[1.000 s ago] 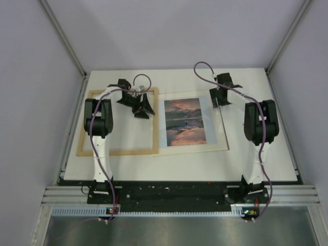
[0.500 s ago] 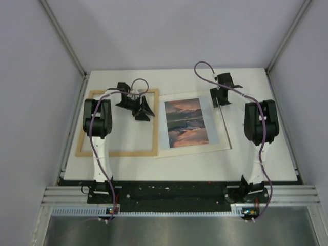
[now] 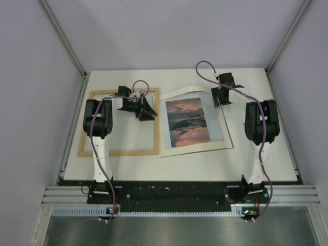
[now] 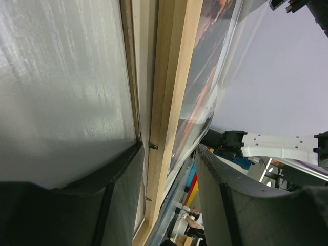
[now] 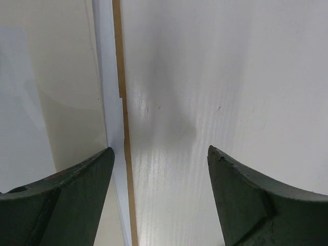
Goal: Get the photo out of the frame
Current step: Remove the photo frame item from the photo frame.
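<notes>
Photo [image 3: 187, 123] far edge lifted, right border between right gripper [image 3: 220, 100] fingers

Left claw [image 4: 169, 148] astride frame [image 4: 171, 77] rail; photo [image 4: 207, 61] just beyond.

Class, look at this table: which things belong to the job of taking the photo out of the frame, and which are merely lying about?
Job: photo, cream board beneath the photo, frame, left hand, right hand.
Lying about: table.
</notes>
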